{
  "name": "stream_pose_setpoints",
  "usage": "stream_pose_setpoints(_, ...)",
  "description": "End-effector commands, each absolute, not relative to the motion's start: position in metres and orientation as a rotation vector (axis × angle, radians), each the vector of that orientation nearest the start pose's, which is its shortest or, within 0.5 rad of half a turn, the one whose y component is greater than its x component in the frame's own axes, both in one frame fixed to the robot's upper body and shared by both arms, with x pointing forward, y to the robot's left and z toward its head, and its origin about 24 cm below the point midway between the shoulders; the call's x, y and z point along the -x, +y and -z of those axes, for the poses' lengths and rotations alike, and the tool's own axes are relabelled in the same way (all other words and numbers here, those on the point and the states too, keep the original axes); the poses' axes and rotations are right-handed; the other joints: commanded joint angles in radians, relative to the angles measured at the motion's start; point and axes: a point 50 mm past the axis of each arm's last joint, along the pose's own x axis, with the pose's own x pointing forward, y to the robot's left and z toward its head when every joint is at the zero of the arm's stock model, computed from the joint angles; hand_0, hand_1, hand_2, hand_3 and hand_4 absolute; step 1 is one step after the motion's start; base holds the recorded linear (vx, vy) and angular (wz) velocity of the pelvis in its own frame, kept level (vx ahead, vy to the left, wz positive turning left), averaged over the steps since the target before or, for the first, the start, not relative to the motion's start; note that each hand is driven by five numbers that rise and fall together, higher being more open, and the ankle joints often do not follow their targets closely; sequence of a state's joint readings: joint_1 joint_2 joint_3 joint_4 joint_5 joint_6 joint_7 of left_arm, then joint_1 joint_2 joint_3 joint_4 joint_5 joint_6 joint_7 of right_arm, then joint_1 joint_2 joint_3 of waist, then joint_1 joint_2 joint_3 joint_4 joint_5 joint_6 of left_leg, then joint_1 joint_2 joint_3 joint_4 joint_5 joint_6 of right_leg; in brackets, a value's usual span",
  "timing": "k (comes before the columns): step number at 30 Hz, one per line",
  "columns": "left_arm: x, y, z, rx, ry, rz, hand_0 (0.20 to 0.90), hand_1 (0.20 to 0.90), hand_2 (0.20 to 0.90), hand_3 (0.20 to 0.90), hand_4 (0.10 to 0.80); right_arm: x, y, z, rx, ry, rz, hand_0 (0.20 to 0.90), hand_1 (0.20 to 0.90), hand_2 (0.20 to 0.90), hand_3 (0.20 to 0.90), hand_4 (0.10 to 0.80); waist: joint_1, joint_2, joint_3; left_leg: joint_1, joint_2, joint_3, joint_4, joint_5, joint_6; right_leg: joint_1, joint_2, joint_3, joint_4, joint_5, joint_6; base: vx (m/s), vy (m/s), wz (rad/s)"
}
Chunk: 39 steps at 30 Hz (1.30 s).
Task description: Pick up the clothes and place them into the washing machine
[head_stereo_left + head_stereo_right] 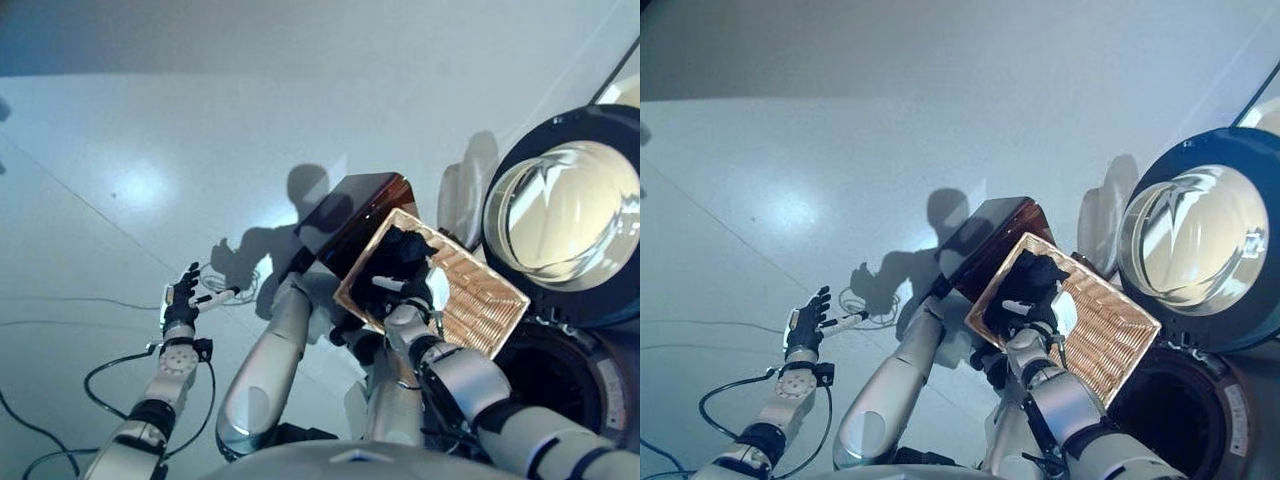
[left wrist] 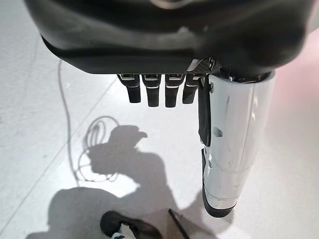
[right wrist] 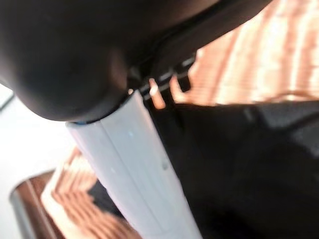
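A bundle of dark clothes (image 1: pixel 400 255) lies in a tilted woven basket (image 1: pixel 490 300), which rests on a brown stand (image 1: pixel 350 205). My right hand (image 1: pixel 412 293) is in the basket, pressed against the near side of the clothes. The right wrist view shows the dark cloth (image 3: pixel 239 164) right past the hand, with the basket's weave (image 3: pixel 259 59) behind it. The washing machine stands at the right, its round glass door (image 1: pixel 565 210) swung open above the dark drum opening (image 1: pixel 550 375). My left hand (image 1: pixel 181 298) hovers open over the floor far to the left, holding nothing.
A thin white cord (image 1: pixel 235 285) lies looped on the pale floor between the left hand and the stand. The floor stretches wide to the left and beyond the basket.
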<state>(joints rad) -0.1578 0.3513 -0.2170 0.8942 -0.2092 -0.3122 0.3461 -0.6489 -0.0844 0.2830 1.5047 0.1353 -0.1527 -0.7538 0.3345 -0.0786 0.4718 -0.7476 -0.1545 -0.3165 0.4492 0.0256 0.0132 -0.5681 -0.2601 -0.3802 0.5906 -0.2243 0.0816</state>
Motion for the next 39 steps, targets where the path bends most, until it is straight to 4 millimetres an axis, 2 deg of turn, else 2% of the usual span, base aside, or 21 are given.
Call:
stream_pose_setpoints(1,-0.223,0.254,0.06,-0.322,0.332,-0.377,0.9,0.9,0.9,0.9,0.8,-0.271,-0.201,0.067,0.525,0.617,0.685,0.9,0.9,0.9,0.9,0.8,0.008,0.027,0.026,-0.056,-0.026,0.081,0.073,-0.057,0.004,-0.039,-0.001,0.061,0.003,0.103,-0.025,0.011,0.024,-0.22)
stream_pose_setpoints(3,-0.223,0.253,0.06,-0.318,0.328,-0.375,0.9,0.9,0.9,0.9,0.8,-0.271,-0.203,0.067,0.533,0.615,0.691,0.9,0.9,0.9,0.9,0.8,0.005,0.028,0.027,-0.057,-0.026,0.081,0.078,-0.061,0.005,-0.043,-0.002,0.062,0.01,0.099,-0.026,0.002,0.02,-0.16)
stream_pose_setpoints(6,-0.218,0.252,0.062,-0.315,0.33,-0.379,0.9,0.9,0.9,0.9,0.8,-0.267,-0.219,0.065,0.584,0.608,0.734,0.9,0.9,0.9,0.9,0.8,-0.022,0.028,0.028,-0.059,-0.023,0.094,0.096,-0.073,0.008,-0.06,-0.002,0.075,0.032,0.093,-0.029,-0.026,0.064,-0.03)
stream_pose_setpoints(11,-0.214,0.252,0.061,-0.314,0.324,-0.379,0.9,0.9,0.9,0.9,0.8,-0.264,-0.234,0.063,0.64,0.603,0.758,0.9,0.9,0.9,0.9,0.8,-0.04,0.019,0.029,-0.072,-0.019,0.107,0.141,-0.091,0.011,-0.084,0.003,0.093,0.071,0.087,-0.031,-0.028,0.028,-0.19)
stream_pose_setpoints(15,-0.215,0.252,0.061,-0.303,0.324,-0.385,0.9,0.9,0.9,0.9,0.8,-0.259,-0.242,0.064,0.656,0.612,0.774,0.9,0.9,0.9,0.9,0.8,-0.056,0.026,0.022,-0.106,-0.025,0.107,0.216,-0.121,0.015,-0.122,0.0,0.104,0.152,0.049,-0.043,-0.035,0.012,-0.05)
stream_pose_setpoints(20,-0.213,0.255,0.064,-0.301,0.345,-0.4,0.9,0.9,0.9,0.9,0.8,-0.263,-0.243,0.061,0.66,0.598,0.781,0.9,0.9,0.9,0.9,0.8,-0.059,0.035,0.01,-0.135,-0.022,0.108,0.253,-0.135,0.013,-0.161,0.003,0.109,0.204,0.019,-0.052,-0.035,0.002,0.03)
stream_pose_setpoints(33,-0.212,0.256,0.065,-0.293,0.343,-0.428,0.9,0.9,0.9,0.9,0.8,-0.283,-0.24,0.044,0.654,0.527,0.768,0.9,0.9,0.9,0.9,0.8,-0.04,0.054,0.011,-0.148,-0.029,0.095,0.231,-0.126,0.014,-0.186,-0.009,0.099,0.24,-0.006,-0.044,0.004,-0.027,0.07)
stream_pose_setpoints(34,-0.212,0.257,0.064,-0.294,0.341,-0.43,0.9,0.9,0.9,0.9,0.8,-0.284,-0.239,0.043,0.655,0.521,0.764,0.697,0.697,0.697,0.697,0.655,-0.037,0.054,0.01,-0.148,-0.029,0.094,0.226,-0.125,0.014,-0.186,-0.01,0.097,0.239,-0.006,-0.043,0.024,-0.038,0.22)
stream_pose_setpoints(35,-0.212,0.257,0.064,-0.294,0.339,-0.433,0.9,0.9,0.9,0.9,0.8,-0.286,-0.239,0.041,0.654,0.514,0.763,0.2,0.2,0.2,0.2,0.3,-0.034,0.054,0.012,-0.149,-0.03,0.093,0.221,-0.122,0.014,-0.186,-0.009,0.095,0.238,-0.006,-0.043,0.026,-0.028,0.21)
stream_pose_setpoints(39,-0.214,0.257,0.064,-0.295,0.337,-0.434,0.9,0.9,0.9,0.9,0.8,-0.289,-0.236,0.039,0.645,0.506,0.76,0.2,0.2,0.2,0.2,0.3,-0.025,0.052,0.019,-0.149,-0.032,0.087,0.205,-0.113,0.015,-0.184,-0.011,0.087,0.229,-0.002,-0.04,0.025,-0.035,0.07)
